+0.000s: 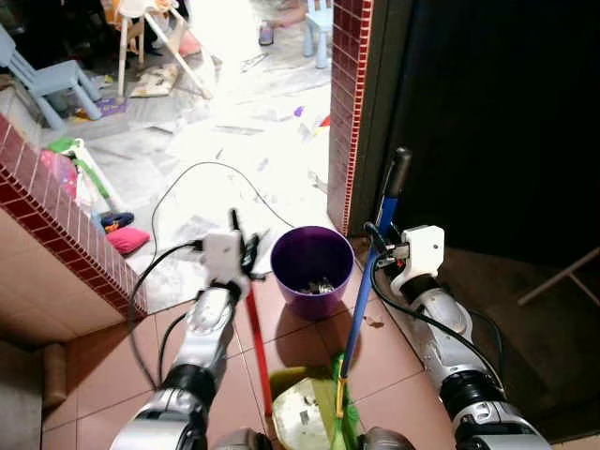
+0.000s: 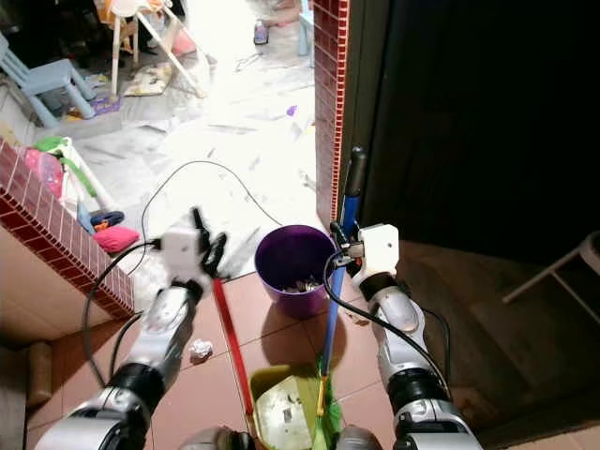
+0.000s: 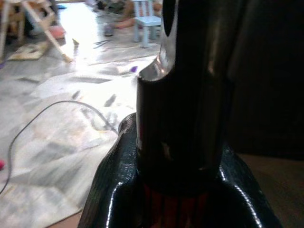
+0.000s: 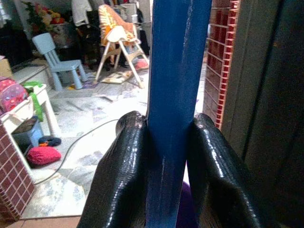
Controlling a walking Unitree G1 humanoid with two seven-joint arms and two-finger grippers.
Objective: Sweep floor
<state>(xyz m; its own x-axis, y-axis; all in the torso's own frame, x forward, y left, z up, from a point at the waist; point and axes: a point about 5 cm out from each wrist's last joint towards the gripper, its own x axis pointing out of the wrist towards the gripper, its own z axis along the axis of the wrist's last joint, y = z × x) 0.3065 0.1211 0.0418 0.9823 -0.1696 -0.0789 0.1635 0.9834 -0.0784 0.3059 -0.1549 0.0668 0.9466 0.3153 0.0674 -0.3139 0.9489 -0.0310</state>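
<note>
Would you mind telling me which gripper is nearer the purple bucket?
Judged by eye, the right gripper, shut on the blue broom handle just beside the purple bucket. The left gripper, clamping the red handle, sits slightly farther.

Right claw (image 2: 343, 246) clamped on blue broom handle (image 2: 336, 298) beside purple bucket (image 2: 292, 263).

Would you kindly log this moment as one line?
left gripper: shut on red dustpan handle | right gripper: shut on blue broom handle | purple bin ahead

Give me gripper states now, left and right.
Left gripper: shut on the red handle of the dustpan.
Right gripper: shut on the blue broom handle.
</note>
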